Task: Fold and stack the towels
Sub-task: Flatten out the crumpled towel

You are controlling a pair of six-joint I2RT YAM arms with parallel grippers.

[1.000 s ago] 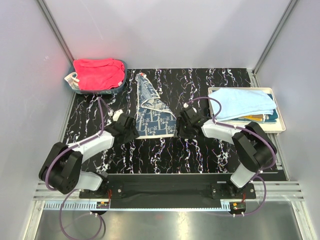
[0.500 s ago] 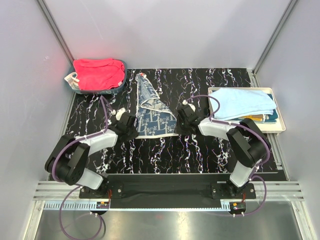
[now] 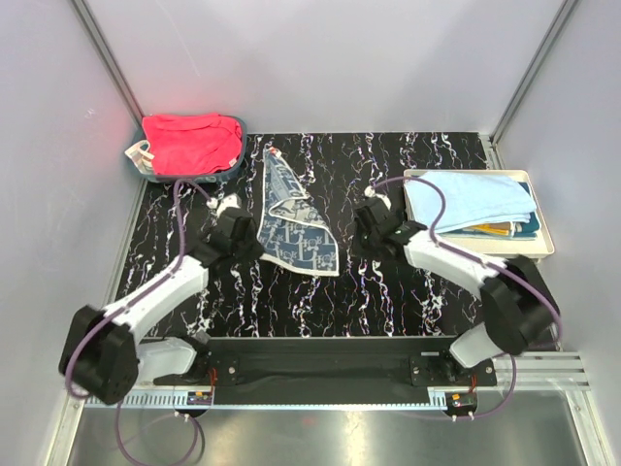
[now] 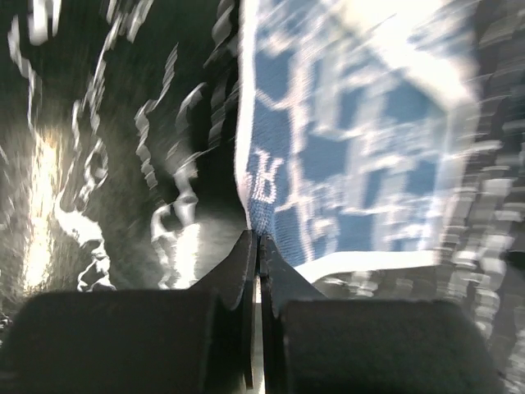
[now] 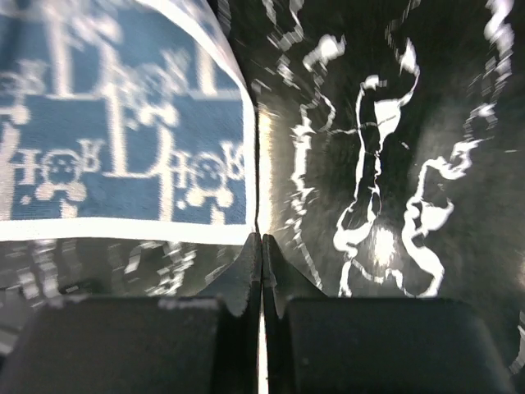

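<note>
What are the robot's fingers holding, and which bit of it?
Only the left fingers pinch the blue-printed towel: its left edge by the near corner; the right fingers are closed on nothing, judging by blurred wrist views.

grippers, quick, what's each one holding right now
Left gripper: closed, pinching the edge of the blue printed towel.
Right gripper: closed beside the towel's corner, holding nothing.

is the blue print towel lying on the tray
No, the blue print towel lies on the black table, well apart from the cream tray at the right.
</note>
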